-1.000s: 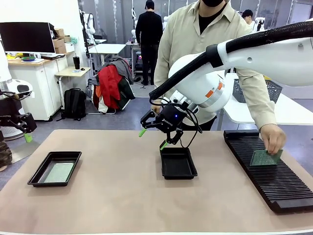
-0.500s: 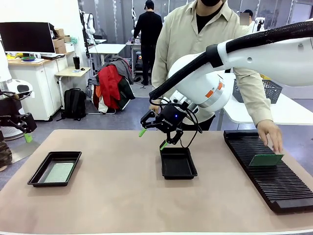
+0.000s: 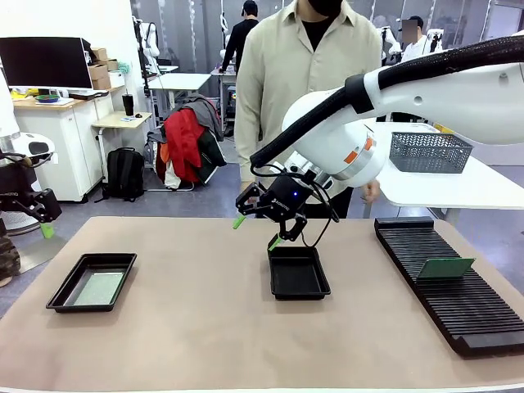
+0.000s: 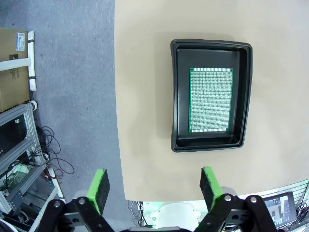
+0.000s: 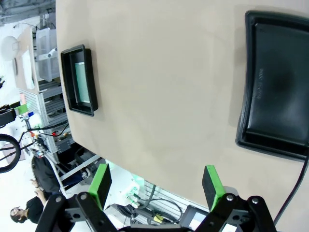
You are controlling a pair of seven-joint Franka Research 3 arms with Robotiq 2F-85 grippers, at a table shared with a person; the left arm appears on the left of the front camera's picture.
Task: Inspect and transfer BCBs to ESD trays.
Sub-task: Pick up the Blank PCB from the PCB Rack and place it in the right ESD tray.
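Stepping back since a second ago, the person [image 3: 286, 82] has let go of one BCB [image 3: 444, 268] and straightened up at the far side of the table [image 3: 188, 327], while both arms hold where they were. At far left, the left gripper [image 4: 154, 186] hangs past the table's edge, jaws spread wide and empty, looking down on the left ESD tray [image 3: 61, 293], where another BCB [image 3: 98, 288] lies flat on the floor. At centre, the right gripper [image 3: 257, 232] hovers above the far rim of the middle ESD tray [image 3: 300, 295], jaws likewise wide and holding nothing; that tray is bare. At right, the newly left BCB leans tilted in the slots of the black rack [image 3: 467, 319], well apart from either gripper. Trouble looks likeliest there: the board is thin and only propped, so a pinch that comes in off-square could tip it flat across the ribs or skate it out of its slot. Carried over, it may catch the middle tray's flared rim and settle crooked, since it is clearly smaller than the floor
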